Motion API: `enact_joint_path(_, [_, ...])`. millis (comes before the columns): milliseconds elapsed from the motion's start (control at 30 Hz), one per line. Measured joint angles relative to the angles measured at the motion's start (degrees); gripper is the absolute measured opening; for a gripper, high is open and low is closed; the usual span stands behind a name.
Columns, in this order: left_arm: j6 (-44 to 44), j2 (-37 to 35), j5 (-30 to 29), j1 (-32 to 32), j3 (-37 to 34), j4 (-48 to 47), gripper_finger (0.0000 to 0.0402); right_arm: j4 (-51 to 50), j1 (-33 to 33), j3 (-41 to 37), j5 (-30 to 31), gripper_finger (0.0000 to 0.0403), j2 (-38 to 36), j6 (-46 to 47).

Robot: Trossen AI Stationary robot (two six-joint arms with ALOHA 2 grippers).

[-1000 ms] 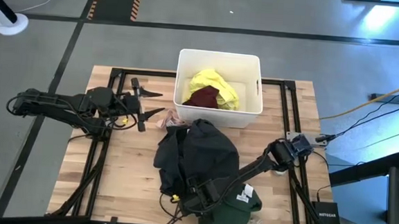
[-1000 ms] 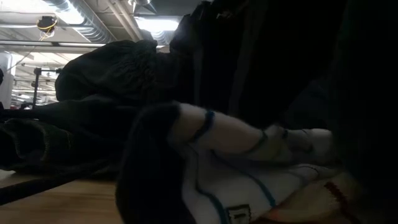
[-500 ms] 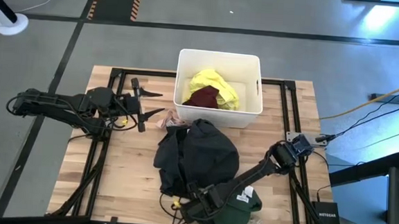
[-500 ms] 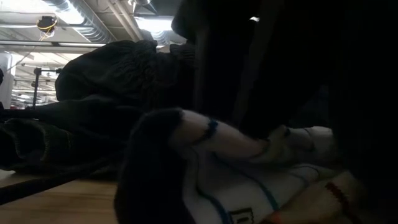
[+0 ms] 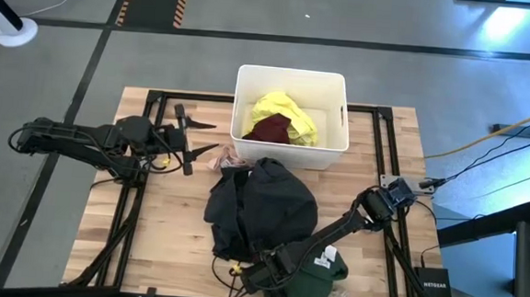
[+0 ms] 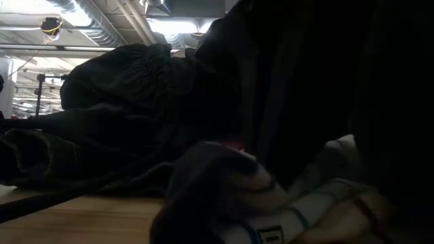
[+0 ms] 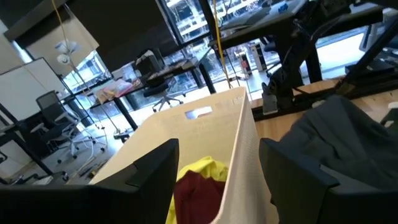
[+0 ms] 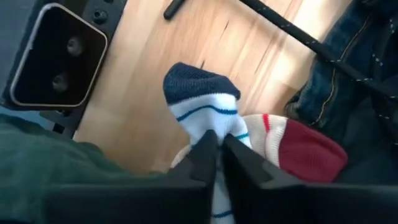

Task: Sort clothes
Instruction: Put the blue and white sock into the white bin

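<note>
My right gripper (image 5: 257, 274) is down at the table's near edge, shut on a white sock (image 8: 200, 109) with a navy toe and teal stripes. A second sock with a red toe (image 8: 298, 148) lies touching it. A dark green garment (image 5: 310, 285) lies beside the gripper, and a black pile of clothes (image 5: 262, 204) covers mid-table. Yellow (image 5: 284, 111) and maroon (image 5: 271, 129) garments lie in the white bin (image 5: 293, 74). My left gripper (image 5: 201, 135) hovers open, left of the bin. My right gripper pinches the white striped part of the sock (image 8: 214, 127), behind its navy toe (image 8: 198, 84), between its two fingers (image 8: 204, 155). The fingers come from above, pointing down. The sock lies bunched on the wooden table, with the toe sticking out past the fingertips.
A black camera box (image 8: 59, 59) sits at the near table edge close to the socks. Blue denim (image 8: 351, 81) lies at the edge of the black pile. A pinkish piece of cloth (image 5: 230, 162) lies in front of the bin. Bare wood (image 5: 159, 220) shows on the table's left side.
My right gripper has sunk a little and closed on the striped sock. In the low view the sock, stretched out before, is now bunched up and lower.
</note>
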Motion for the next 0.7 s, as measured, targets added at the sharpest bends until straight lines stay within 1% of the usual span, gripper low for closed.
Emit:
enact_joint_path(67, [-0.1,0.0,0.0,0.0,0.0,-0.2,0.0219,0.0,0.0,0.0,-0.8,0.0012,0.0,1.3])
enact_joint_path(167, [-0.5,0.0,0.0,0.0,0.0,-0.4,0.0219,-0.7,0.0,0.0,-1.2,0.0020,0.0,4.3])
enact_joint_path(300, [-1.1,0.0,0.0,0.0,0.0,-1.1,0.0219,-5.7,0.0,3.0,-1.5,0.0007,-0.1,5.8])
enact_joint_path(467, [-0.5,0.0,0.0,0.0,0.0,-1.1,0.0219,-14.2,-0.1,11.8,3.7,0.0009,-0.2,7.4])
enact_joint_path(567, [0.0,-0.1,0.0,0.0,0.0,-1.1,0.0219,-20.2,-0.3,18.3,6.7,0.0005,-0.3,7.5])
enact_joint_path(633, [0.0,-0.2,0.0,0.0,0.0,-1.1,0.0219,-24.0,-0.5,23.1,9.9,0.0005,-0.3,8.4])
enact_joint_path(667, [0.0,-0.3,0.0,0.0,0.0,-1.1,0.0219,-25.0,-0.7,24.5,12.0,0.0006,-0.5,9.0])
enact_joint_path(700, [0.0,-0.4,0.0,0.0,0.0,-1.1,0.0219,-24.4,-0.8,23.9,13.7,0.0006,-1.9,10.3])
